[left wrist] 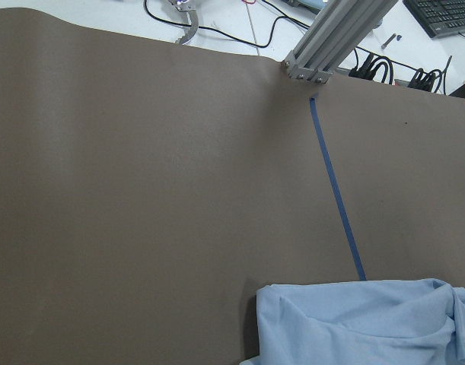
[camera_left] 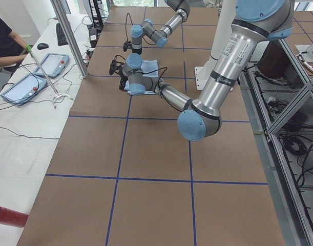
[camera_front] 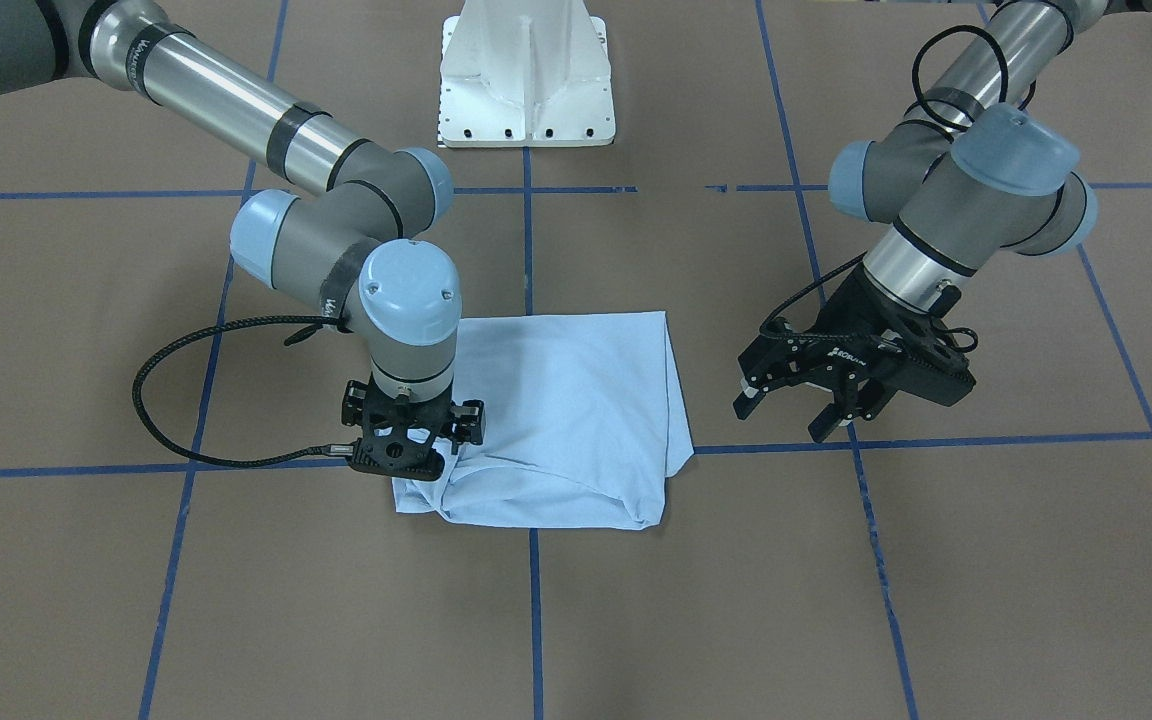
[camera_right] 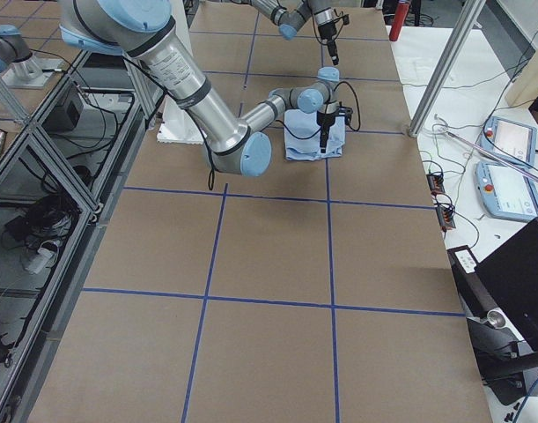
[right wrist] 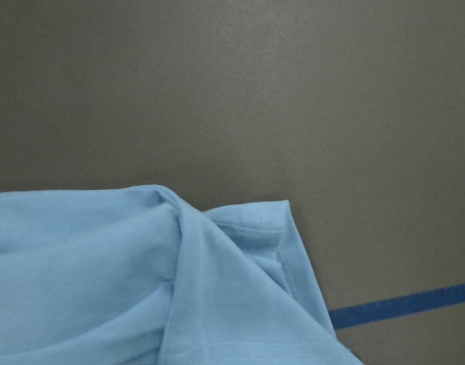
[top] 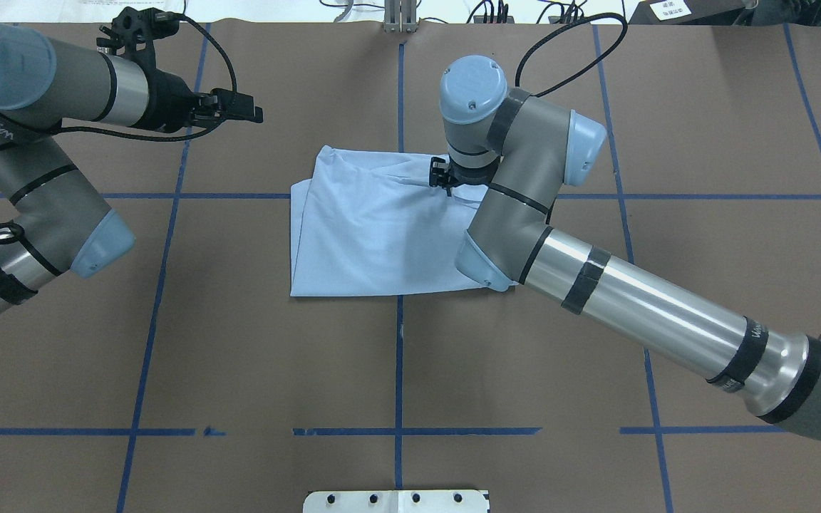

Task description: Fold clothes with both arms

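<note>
One light blue T-shirt (camera_front: 576,400) is lying folded at the middle of the worktop (camera_front: 936,600). Right arm (camera_front: 406,300) is bearing down on its bunched corner, jaws wide open, gripping nothing. Left arm (camera_front: 936,230) is hovering beside, jaws wide and empty. Hazard, as judged: any pull at that corner is risking dragging the layers askew.

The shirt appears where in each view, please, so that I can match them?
Front-facing: shirt, centre.
Overhead: shirt, upper centre.
Exterior left: shirt, small, upper centre.
Exterior right: shirt, small, upper centre.
Left wrist: shirt, bottom right.
Right wrist: shirt, bottom left.
Landmark: blue tape lines running into it.
</note>
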Controlling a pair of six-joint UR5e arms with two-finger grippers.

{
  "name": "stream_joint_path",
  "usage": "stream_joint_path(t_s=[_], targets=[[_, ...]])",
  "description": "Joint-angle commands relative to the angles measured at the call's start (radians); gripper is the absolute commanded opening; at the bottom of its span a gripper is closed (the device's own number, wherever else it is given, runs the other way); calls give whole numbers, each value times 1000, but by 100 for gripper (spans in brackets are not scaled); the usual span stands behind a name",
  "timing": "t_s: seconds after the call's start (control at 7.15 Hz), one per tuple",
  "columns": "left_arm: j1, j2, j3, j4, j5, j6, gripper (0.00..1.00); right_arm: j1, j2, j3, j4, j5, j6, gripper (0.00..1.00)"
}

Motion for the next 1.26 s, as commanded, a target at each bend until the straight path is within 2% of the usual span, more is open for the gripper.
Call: stream_joint_path(t_s=[0.0,0.28,1.12], targets=[[-2,1,-23,2,-1,-1,100,-3,39,-27,0,-1,2,100],[-1,25,-72,10,-3,-4,100,-7,38,-67,0,-31,-7,100],[2,47,-139,16,-1,-12,100,43,24,-75,-6,-33,-49,100]])
